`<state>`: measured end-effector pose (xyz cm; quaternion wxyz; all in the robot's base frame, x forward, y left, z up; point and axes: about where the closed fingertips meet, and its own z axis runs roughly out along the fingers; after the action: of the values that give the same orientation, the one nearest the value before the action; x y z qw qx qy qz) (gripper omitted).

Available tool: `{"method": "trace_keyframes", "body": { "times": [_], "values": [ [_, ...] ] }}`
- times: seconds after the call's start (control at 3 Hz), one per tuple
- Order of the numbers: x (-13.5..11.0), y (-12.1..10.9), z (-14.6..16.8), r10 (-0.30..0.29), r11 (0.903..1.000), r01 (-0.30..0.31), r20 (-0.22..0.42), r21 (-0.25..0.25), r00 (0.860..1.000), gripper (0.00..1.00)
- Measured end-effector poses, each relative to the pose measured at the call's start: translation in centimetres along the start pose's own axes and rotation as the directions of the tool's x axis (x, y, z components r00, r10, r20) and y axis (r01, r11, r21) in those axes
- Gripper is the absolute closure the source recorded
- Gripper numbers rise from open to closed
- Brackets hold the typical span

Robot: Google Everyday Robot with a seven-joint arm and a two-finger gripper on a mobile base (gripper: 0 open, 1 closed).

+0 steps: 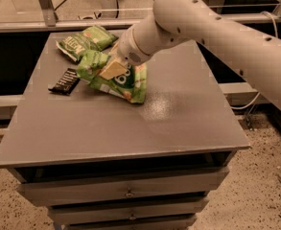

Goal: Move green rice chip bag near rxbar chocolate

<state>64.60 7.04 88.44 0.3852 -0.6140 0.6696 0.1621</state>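
The green rice chip bag (pixel 123 83) is bright green and crinkly, with a dark green circle showing on its face. My gripper (pixel 112 68) is starting to open at its upper part, and the bag is tilted, low over the grey table (pixel 178 123), left of centre. The rxbar chocolate (pixel 64 81) is a small flat black wrapper with white lettering, lying on the table's left side, just left of the rice chip bag. The bag's left edge is close to the bar; whether they touch cannot be told.
A smaller, duller green bag (pixel 85 40) with white block lettering lies at the table's back left, just behind the rice chip bag. The table has drawers below its front edge (pixel 125 193). A glass railing runs behind the table.
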Motion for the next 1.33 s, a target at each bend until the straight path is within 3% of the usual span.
{"method": "trace_keyframes", "body": {
  "times": [1.0, 1.33],
  "values": [
    [-2.3, 1.3, 2.4, 0.001, 0.9992, 0.001, 0.034, -0.041, 0.999, 0.15],
    [-2.4, 1.0, 2.3, -0.001, 0.9993, 0.003, 0.042, -0.038, 0.999, 0.0]
  ]
}}
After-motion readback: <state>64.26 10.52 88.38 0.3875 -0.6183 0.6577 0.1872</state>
